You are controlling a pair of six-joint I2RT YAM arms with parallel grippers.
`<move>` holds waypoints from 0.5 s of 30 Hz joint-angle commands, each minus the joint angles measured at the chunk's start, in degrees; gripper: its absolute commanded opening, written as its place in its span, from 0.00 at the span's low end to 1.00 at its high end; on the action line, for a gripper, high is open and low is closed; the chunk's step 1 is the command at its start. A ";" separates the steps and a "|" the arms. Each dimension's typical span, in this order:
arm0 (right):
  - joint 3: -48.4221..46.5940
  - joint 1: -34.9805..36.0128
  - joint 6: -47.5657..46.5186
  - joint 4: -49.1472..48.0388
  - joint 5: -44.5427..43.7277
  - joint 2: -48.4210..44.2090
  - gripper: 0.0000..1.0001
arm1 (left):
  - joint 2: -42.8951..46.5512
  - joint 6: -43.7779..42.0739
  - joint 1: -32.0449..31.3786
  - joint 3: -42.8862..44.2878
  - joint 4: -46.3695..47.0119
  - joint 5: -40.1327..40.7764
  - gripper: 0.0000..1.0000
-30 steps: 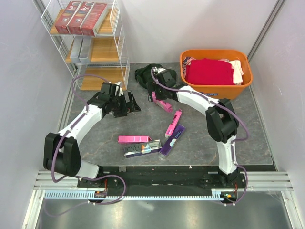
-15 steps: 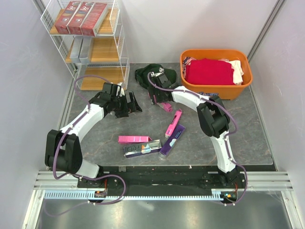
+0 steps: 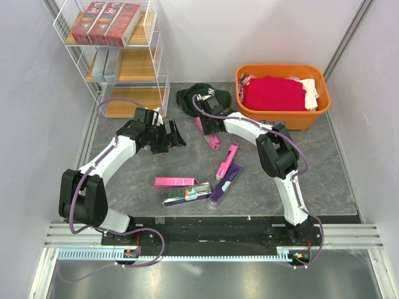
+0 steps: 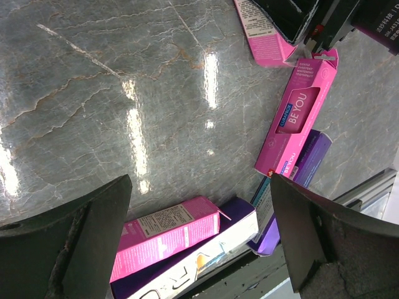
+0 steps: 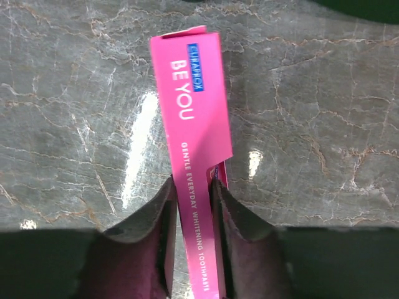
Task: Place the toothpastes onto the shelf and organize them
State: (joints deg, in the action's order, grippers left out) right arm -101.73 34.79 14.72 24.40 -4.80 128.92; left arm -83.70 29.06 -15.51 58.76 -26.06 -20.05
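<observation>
Well, the grey counter (image 3: 324, 162) in front of me is the biggest thing here, and at its far left corner stands the shelf (image 3: 138, 65), a white wire rack with three wooden boards. On the top board three dark red toothpastes (image 3: 105, 23) lie side by side, and on the middle board there are some silver-grey toothpastes (image 3: 106, 64) at the left, so this part of the work I judge as done. The bottom board (image 3: 128, 99) looks bare to me. At the far right the orange tub (image 3: 280, 118) holds folded cloth and is not my concern. On the counter, near my bases, four boxes wait: a pink box (image 3: 176, 182), touching it a shiny holographic box (image 3: 186, 194), then a purple box (image 3: 225, 184) and just beside it a second pink box (image 3: 227, 160). A fifth one, the pink BE YOU box (image 5: 190, 106), lies further back in the middle, and my right pincer (image 5: 193, 205) is clamped on its long sides about halfway along; if it is raised off the counter, I cannot tell. My left pincer (image 4: 199, 230) hangs with its jaws wide apart and holds nothing, above bare counter between the shelf and the near boxes. So I think roughly half is left: five boxes must go to the shelf.
</observation>
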 commanded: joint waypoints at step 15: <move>11.20 -5.87 13.57 -17.10 17.10 -22.90 0.21 | 6.80 -0.23 -0.22 4.43 1.01 -4.29 0.99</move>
State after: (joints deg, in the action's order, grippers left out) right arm -93.06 30.81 21.96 18.50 7.25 116.68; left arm -79.20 29.06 -15.51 59.68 -26.30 -21.47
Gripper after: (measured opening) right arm 0.295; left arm 0.991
